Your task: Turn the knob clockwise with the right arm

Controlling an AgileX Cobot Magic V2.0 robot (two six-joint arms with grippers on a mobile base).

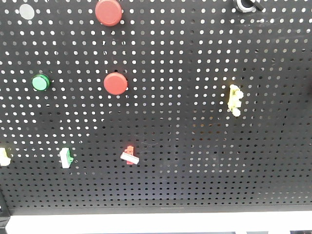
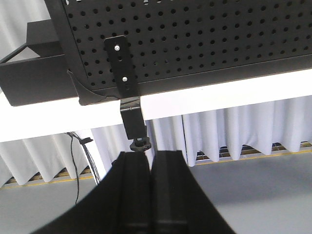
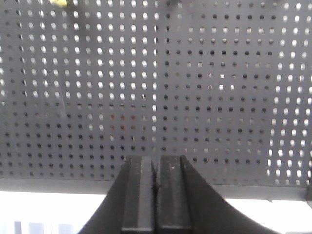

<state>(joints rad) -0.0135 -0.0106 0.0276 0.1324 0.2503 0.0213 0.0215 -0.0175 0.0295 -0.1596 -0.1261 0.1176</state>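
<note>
In the front view, a small dark round part with a shiny rim, apparently the knob (image 1: 247, 5), is cut off by the top edge at the upper right of the black pegboard (image 1: 195, 122). No arm shows in that view. In the right wrist view my right gripper (image 3: 156, 161) is shut and empty, its fingers pointing at a bare lower stretch of the pegboard (image 3: 195, 87); the knob is out of that view. In the left wrist view my left gripper (image 2: 150, 155) is shut and empty, below the board's bottom edge.
The board carries two red round buttons (image 1: 108, 11) (image 1: 115, 84), a green button (image 1: 40, 82), a grey disc (image 1: 27, 10), a yellow toggle (image 1: 235, 99), and a red (image 1: 129, 156) and a green switch (image 1: 66, 157). A black bracket (image 2: 122, 66) with a small clamp screw (image 2: 140, 144) hangs just beyond the left fingertips.
</note>
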